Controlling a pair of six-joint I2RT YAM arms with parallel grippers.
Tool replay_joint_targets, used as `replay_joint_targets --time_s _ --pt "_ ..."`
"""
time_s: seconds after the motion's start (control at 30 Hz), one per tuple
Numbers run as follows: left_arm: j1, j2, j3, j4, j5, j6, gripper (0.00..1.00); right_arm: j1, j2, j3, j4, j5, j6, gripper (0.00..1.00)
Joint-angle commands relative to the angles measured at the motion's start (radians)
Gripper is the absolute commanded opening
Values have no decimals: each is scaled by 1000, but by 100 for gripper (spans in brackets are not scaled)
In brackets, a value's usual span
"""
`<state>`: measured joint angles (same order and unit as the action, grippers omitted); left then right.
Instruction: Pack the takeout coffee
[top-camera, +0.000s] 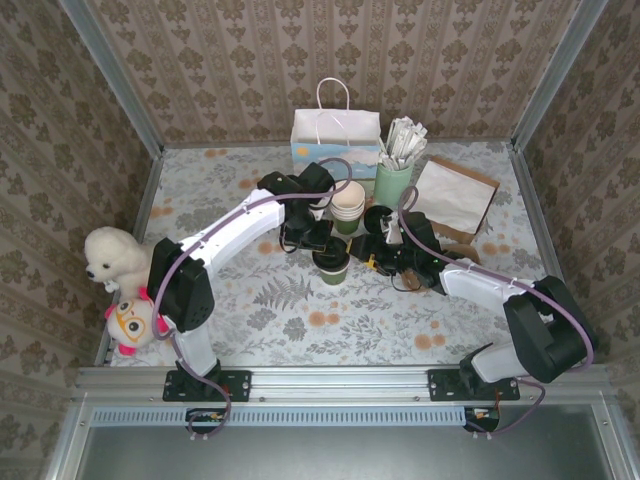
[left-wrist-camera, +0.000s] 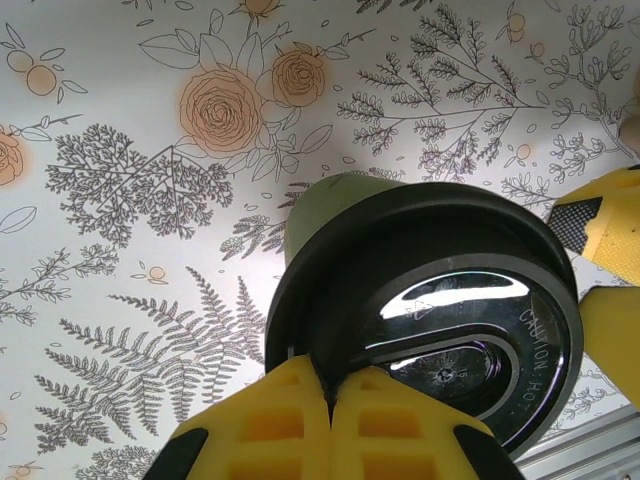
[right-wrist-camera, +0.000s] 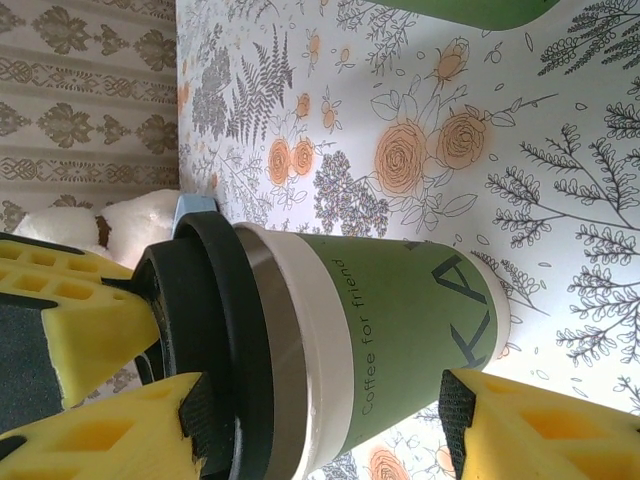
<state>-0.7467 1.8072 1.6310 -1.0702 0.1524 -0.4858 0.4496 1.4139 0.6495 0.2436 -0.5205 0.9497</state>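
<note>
Cup (top-camera: 333, 266): upright, mid table (top-camera: 300, 335), lid (left-wrist-camera: 430, 320) tilted, not seated.
Left gripper (left-wrist-camera: 328, 385): fingers pressed together, empty, resting at lid rim.
Right gripper (right-wrist-camera: 328, 400): jaws spread astride cup, gripping nothing.
Risk: off-centre squeeze could tip cup or knock off lid.

Damask-papered walls (top-camera: 200, 60), floral tabletop (top-camera: 280, 320)

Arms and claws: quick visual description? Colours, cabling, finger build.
Both look alike. The left arm and right arm have white link shells, bulky black joint housings and a mauve cable looping alongside. The left claw and right claw carry blocky yellow fingers with moulded rectangular pockets and black inner pads. No markings on the arms or claws are legible.
</note>
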Motion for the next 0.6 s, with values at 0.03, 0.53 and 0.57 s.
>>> replay_joint_targets --time_s 0.03,0.53,0.57 --pt "-15 30 42 -32 12 31 1 8 14 30 -19 -27 1 64" --pt "-27 63 71 -57 2 48 1 8 1 22 -45 -15 -5 64" --pt "-27 63 71 -59 -2 48 1 8 3 21 -47 -13 -6 63"
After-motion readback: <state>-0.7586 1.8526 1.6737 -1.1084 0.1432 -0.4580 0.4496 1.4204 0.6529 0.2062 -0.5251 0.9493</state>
